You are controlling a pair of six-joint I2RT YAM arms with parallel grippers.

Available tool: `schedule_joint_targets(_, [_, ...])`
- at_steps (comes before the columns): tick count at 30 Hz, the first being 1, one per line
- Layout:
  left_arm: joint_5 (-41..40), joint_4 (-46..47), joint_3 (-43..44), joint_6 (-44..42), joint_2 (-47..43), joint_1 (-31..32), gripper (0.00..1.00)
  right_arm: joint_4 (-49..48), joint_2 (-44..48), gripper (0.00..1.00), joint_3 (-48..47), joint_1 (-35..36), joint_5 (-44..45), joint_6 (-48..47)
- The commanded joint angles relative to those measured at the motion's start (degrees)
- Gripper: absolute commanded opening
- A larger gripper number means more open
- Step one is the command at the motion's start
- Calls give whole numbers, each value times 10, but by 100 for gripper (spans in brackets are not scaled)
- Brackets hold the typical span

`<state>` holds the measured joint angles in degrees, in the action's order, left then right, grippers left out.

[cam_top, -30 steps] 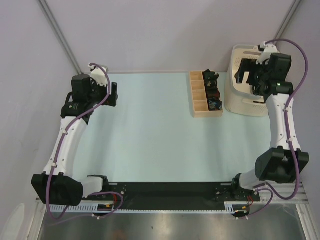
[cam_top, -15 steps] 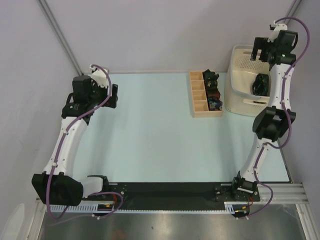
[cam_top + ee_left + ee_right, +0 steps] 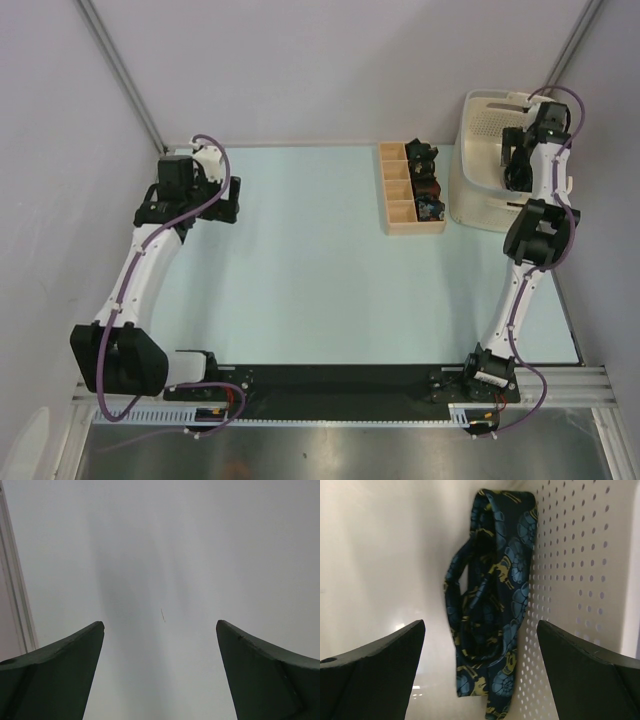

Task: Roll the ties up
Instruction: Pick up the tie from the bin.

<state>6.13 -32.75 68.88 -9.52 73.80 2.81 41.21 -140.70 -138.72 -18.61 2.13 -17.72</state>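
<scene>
Right end effector (image 3: 480, 622) dipped into the basket (image 3: 478, 205), gaping over the loose floral tie (image 3: 492, 595); rolled ties (image 3: 428, 186) wait beside the basket

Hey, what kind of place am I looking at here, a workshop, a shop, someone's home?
Probably a robot lab test cell, not a home: a left arm and right arm fixed at the edge of a pale table, plain grey walls around it, and a tie lying in a plastic basket.
</scene>
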Motion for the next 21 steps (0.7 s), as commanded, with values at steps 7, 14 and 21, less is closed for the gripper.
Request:
schedule_joint_targets(7, [-23,-18,29,-9,24,-4,100,-40,-58,100,14,-18,46,-16])
schedule_joint_targets(14, [-31,-31,48,-18,41,-4,99,-32,-81,94,13,-19,3,-30])
schedule_joint_targets(21, [-41,-49,80,-30,50,-4,100,-36,-107,34,-8,-19,-13,-13])
